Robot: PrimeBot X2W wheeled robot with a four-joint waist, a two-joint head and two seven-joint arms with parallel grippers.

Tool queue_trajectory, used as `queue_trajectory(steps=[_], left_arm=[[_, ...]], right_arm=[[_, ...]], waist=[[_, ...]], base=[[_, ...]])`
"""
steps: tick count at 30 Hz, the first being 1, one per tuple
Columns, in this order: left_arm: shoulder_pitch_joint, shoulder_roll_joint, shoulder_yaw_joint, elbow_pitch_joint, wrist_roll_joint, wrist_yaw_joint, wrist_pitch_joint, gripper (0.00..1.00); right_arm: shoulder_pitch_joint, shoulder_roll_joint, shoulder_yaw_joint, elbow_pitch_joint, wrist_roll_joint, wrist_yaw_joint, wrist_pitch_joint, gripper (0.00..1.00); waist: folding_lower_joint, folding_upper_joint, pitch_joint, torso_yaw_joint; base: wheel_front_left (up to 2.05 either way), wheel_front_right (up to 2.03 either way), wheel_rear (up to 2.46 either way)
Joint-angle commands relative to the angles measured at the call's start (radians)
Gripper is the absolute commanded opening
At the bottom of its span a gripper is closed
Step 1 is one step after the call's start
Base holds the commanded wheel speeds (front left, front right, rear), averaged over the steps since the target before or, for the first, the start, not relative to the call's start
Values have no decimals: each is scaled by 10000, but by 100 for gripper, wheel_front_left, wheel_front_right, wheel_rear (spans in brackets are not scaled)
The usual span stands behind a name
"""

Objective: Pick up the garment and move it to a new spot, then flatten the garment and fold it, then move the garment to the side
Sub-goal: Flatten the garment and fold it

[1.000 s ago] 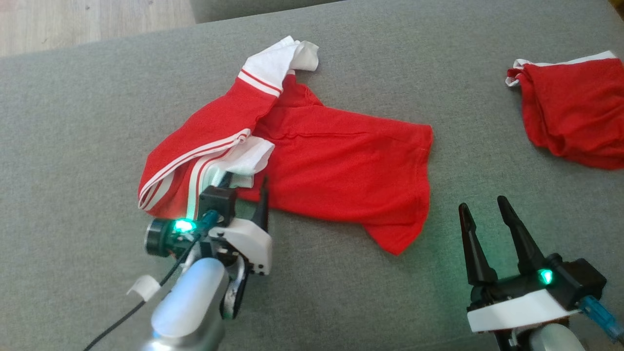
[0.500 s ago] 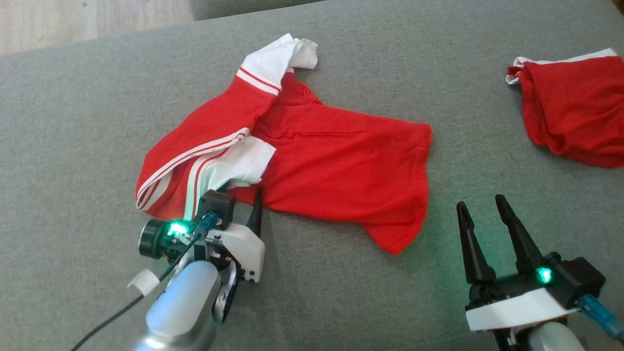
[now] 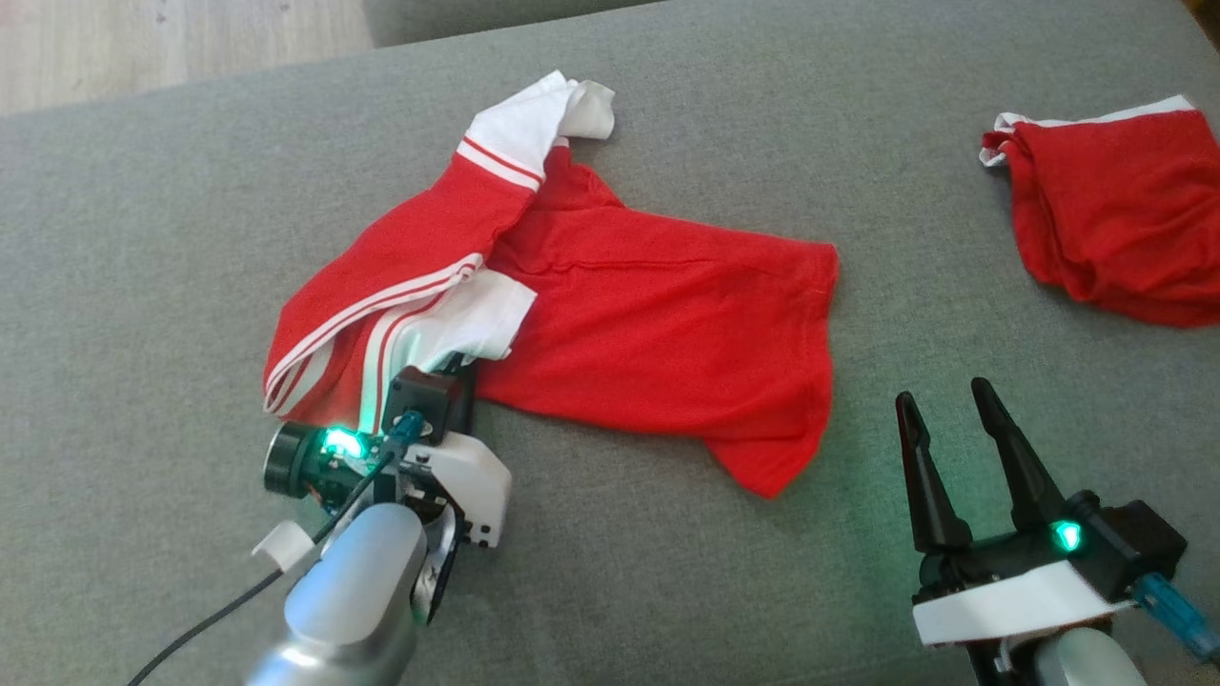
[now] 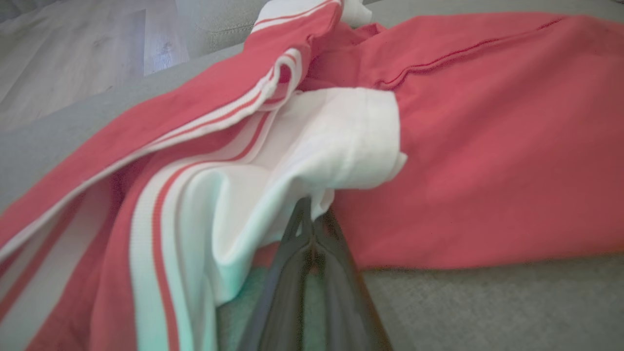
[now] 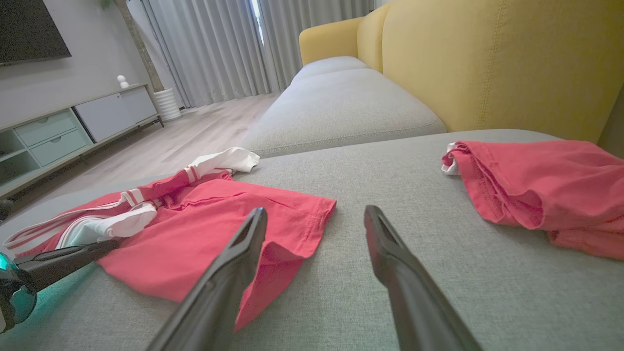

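Vs. 1 sec ago, the left gripper is no longer standing w/ its fingers spread. They are now pressing together on the near white fold of the garment, pinching the cloth's edge where white is meeting red. Its far finger, which was sticking up at the red hem, is now lying against the other one under the fold, and the wrist is sitting slightly further to the robot's left.

In the left wrist view the two dark fingers are converging to a point right at the underside of the white flap (greenish light is tinting the cloth there).

The garment is lying mid-cushion on the grey sofa seat, mostly spread out. Its red body is reaching toward the right, the striped white-and-red part is bunching at the left, and one white cuff is pointing to the far edge. Its outline is looking approx. the same as before.

The right gripper is hovering as before, fingers wide apart and holding nothing, near the garment's lower right corner but not touching it.

A second red garment is sitting crumpled at the far right, well apart. In the right wrist view a yellow backrest is rising behind it.
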Motion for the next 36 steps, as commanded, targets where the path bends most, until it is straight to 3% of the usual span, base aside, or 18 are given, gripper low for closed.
queue_trajectory(steps=[1,7,12,13,18,23,29,36], left_arm=[[-432,167,218,-222,-17,-55,-78,0],[-115,300,20,-1277,-159,-409,0,0],[586,982,-34,-3458,-407,-667,705,0],[869,1398,43,-4570,-474,-636,1065,0],[1462,2621,428,-7182,-331,-182,2058,0],[1813,3492,1103,-8568,-219,388,2525,0],[1656,3839,1535,-8903,-166,602,2502,0],[1038,3907,1647,-8843,6,618,2481,0]], right_arm=[[-189,-178,172,-314,42,-9,-38,100],[50,-127,72,-221,-12,-9,-38,100],[267,-124,-18,-140,-28,-9,-38,100],[334,-133,-54,-126,-29,-9,-38,100],[407,-143,-192,29,-93,-9,-38,100],[13,-301,-300,838,190,-9,-38,100],[-1446,-930,254,2868,1756,-9,218,100],[-3262,-2008,1216,3637,5108,-9,2140,100]], waist=[[0,0,-35,30],[0,0,-394,258],[0,0,-783,615],[0,0,-921,778],[0,0,-1144,1128],[0,0,-1055,1426],[0,0,-711,1632],[0,0,-58,1752]], base=[[0,0,0],[0,0,0],[0,0,0],[0,0,0],[0,0,0],[0,0,0],[0,0,0],[0,0,0]])
